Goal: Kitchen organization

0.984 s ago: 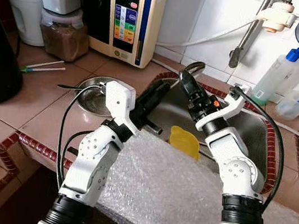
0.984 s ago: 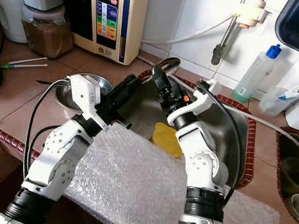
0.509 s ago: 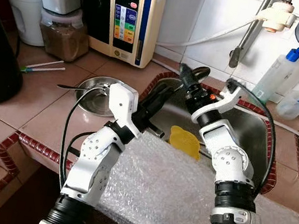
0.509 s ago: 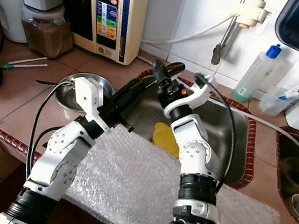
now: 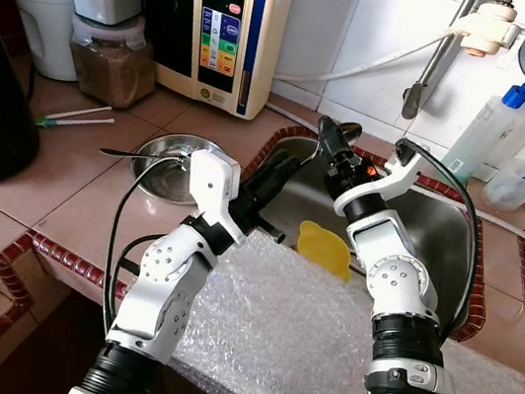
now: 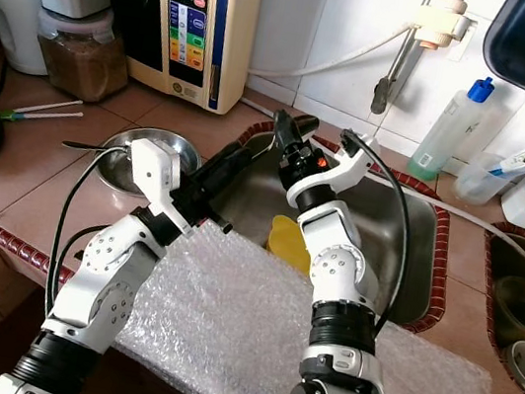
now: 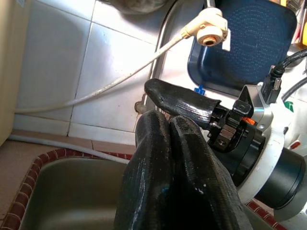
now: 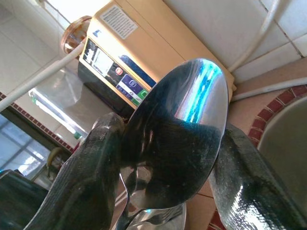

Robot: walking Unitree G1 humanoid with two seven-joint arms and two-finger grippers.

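Observation:
My right gripper (image 5: 333, 146) is raised over the back left corner of the steel sink (image 5: 442, 231), open around a metal spoon (image 8: 178, 125). The spoon's shiny bowl sits between the two black fingers (image 8: 85, 168). My left gripper (image 5: 286, 163) reaches over the sink's left rim just below the right one, fingers (image 7: 169, 143) pressed together on the spoon's handle. A steel bowl (image 5: 170, 160) with a utensil across it rests on the counter left of the sink. A yellow item (image 5: 325, 250) lies in the sink.
Bubble wrap (image 5: 301, 333) covers the counter's front edge. A water ionizer (image 5: 228, 22), jars (image 5: 114, 59) and a white hose (image 5: 363, 68) stand along the tiled back wall. A clear bottle with a blue cap (image 5: 484, 132) stands right of the faucet pipe (image 5: 436, 60). Chopsticks (image 5: 75, 117) lie at left.
My right gripper has swung left and toward the back corner of the sink. The left arm has barely shifted.

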